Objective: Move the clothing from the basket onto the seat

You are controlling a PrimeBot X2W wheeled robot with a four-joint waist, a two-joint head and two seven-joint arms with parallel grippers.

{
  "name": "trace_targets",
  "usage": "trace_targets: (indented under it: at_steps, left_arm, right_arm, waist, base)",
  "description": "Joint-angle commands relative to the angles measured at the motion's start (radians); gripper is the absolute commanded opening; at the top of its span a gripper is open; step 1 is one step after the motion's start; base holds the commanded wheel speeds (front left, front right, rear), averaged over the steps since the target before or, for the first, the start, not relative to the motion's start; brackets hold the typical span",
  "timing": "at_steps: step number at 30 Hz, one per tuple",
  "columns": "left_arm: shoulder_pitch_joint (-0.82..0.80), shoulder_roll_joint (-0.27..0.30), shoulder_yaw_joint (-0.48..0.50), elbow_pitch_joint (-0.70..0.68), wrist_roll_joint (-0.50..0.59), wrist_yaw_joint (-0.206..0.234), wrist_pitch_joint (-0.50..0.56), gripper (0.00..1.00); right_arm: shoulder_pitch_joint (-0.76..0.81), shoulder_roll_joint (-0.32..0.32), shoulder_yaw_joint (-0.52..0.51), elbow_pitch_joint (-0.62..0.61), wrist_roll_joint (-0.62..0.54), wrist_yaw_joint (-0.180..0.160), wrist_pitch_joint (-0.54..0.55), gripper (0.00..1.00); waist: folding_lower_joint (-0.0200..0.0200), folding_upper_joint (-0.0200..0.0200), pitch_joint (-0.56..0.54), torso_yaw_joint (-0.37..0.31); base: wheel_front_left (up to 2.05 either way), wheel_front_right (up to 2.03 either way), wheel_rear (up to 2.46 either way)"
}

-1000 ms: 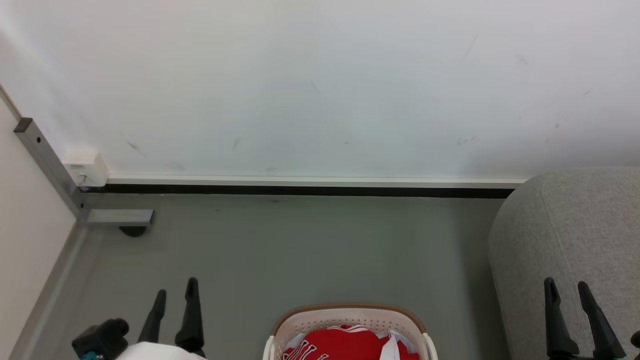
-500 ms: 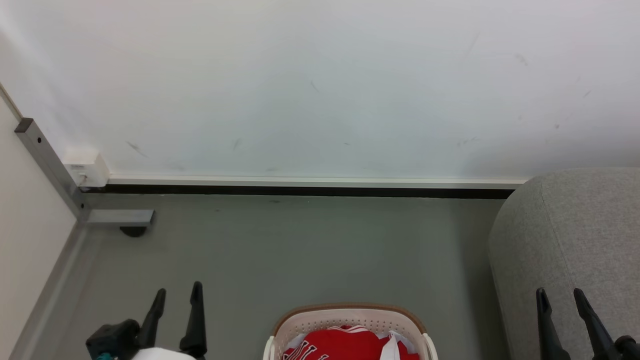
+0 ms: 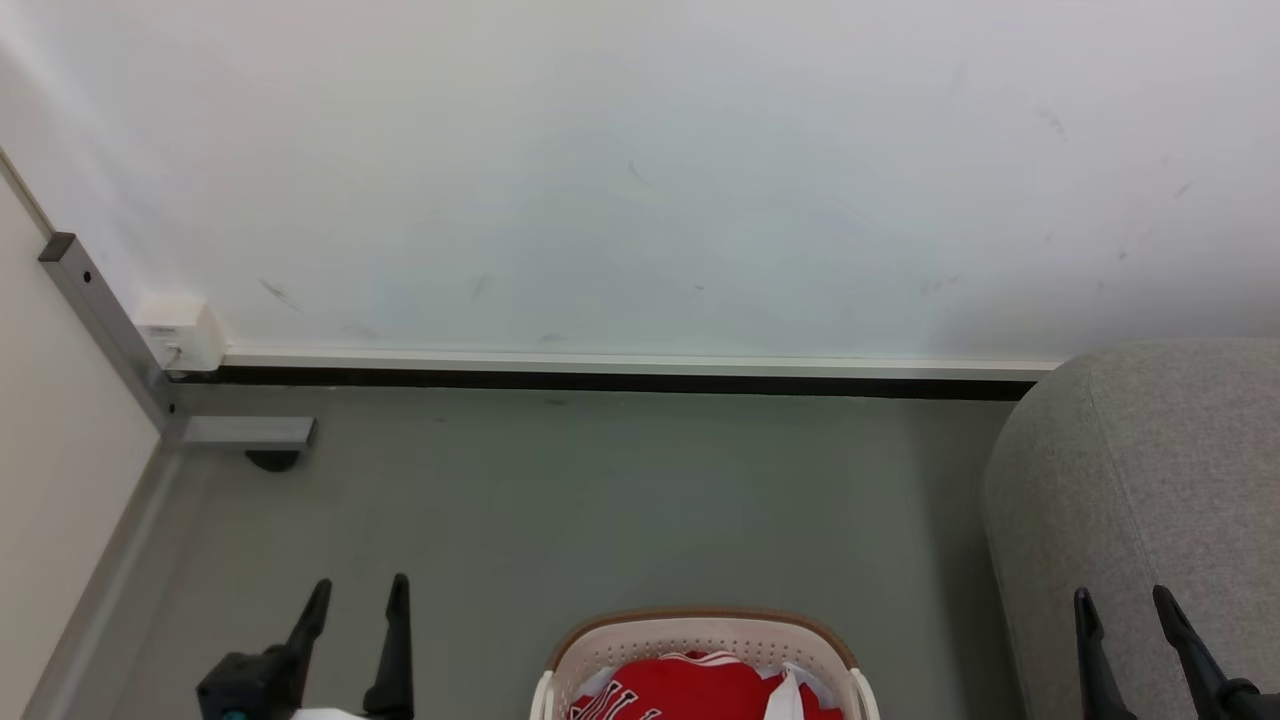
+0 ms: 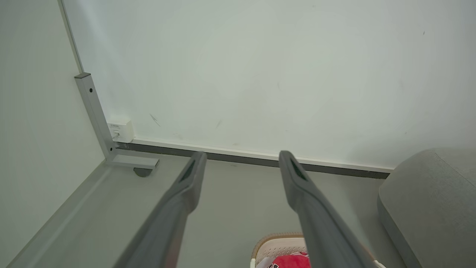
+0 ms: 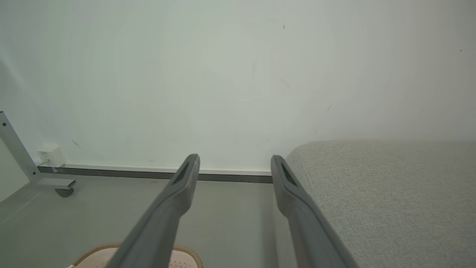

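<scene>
Grey floor (image 3: 600, 500) under white wall (image 3: 640, 150). Cream basket (image 3: 700, 635) holds heaped red clothing (image 3: 690, 695). Grey seat (image 3: 1150, 470) right of basket, apart. Robot's left gripper (image 3: 361, 583) left of basket, fingers spread, empty; right gripper (image 3: 1122, 594) right of basket, spread, empty.

The left gripper (image 3: 361, 583) and right gripper (image 3: 1122, 595) have black fingers in the head view (they read dark grey in both wrist views).

- The basket (image 3: 700, 640), between the two finger pairs, has a cream-white wall with rows of small holes and a tan-brown rim.
- The clothing (image 3: 690, 695) is red, with white striped trim and black white-edged marks.
- The cloth (image 3: 790, 697) beside the red is white.
- The seat (image 3: 1150, 470), behind the right fingers, is light grey with a woven texture.
- The floor (image 3: 600, 500), beyond the left fingertips, is plain grey-green.
- The wall (image 3: 640, 150) is white with faint dark scuffs.
- The skirting (image 3: 640, 361) is white above a black strip.
- The frame (image 3: 100, 310) is grey metal.
</scene>
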Motion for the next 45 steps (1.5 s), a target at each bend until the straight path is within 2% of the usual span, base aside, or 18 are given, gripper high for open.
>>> trace_targets:
  at_steps: [1, 11, 27, 45]
  left_arm:
    - [0.005, 0.010, 0.000, 0.000, 0.028, 0.003, -0.011, 1.00]
    - [0.011, 0.015, -0.010, 0.030, 0.092, -0.006, -0.031, 1.00]
    - [0.025, -0.026, 0.019, 0.071, 0.150, -0.056, -0.060, 1.00]
    - [0.022, -0.052, 0.049, 0.080, 0.151, -0.082, -0.059, 1.00]
  right_arm:
    - [0.009, 0.002, -0.009, 0.002, -0.030, 0.004, -0.005, 1.00]
    - [0.016, 0.019, -0.050, 0.008, -0.108, 0.005, -0.006, 1.00]
    - [0.036, 0.047, -0.087, 0.038, -0.220, 0.006, -0.008, 1.00]
    - [0.019, 0.046, -0.072, 0.033, -0.175, 0.005, -0.008, 1.00]
  waist:
    - [0.0000, 0.0000, -0.001, 0.001]
    - [0.0000, 0.0000, 0.000, 0.007]
    - [0.0000, 0.0000, -0.002, 0.009]
    - [0.0000, 0.0000, 0.016, -0.013]
  base:
    - [0.00, 0.00, 0.00]
    - [0.00, 0.00, 0.00]
    - [0.00, 0.00, 0.00]
    - [0.00, 0.00, 0.00]
